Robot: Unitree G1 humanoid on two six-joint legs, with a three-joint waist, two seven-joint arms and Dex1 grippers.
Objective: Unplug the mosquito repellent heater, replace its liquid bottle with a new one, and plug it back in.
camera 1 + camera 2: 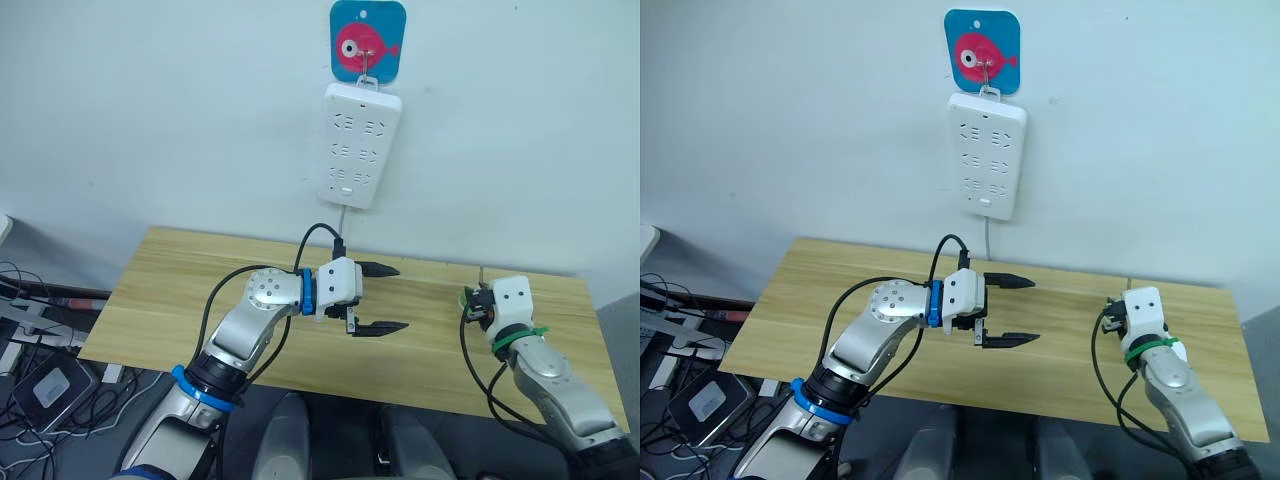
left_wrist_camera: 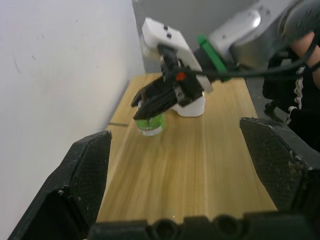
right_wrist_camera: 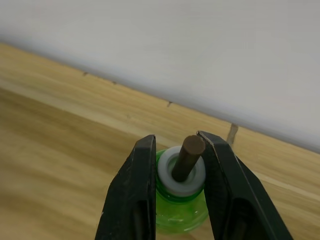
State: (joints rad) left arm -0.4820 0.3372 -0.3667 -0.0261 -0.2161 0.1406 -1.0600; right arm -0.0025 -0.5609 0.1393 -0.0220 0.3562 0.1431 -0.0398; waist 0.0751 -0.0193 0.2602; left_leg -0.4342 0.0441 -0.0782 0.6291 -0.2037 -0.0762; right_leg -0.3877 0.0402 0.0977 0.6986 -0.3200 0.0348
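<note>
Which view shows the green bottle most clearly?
The right wrist view: the green bottle with its brown wick sits between the right end effector fingers. The left wrist view shows it smaller, beside the white heater.

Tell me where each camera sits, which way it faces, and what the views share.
Left eye and right eye views: on the head, facing forward and down over the table, wall power strip and both arms.
Left wrist view: along the open left gripper toward the right gripper.
Right wrist view: along the right gripper's fingers closed on the green bottle.
Shared: both wrist views show the bottle.
</note>
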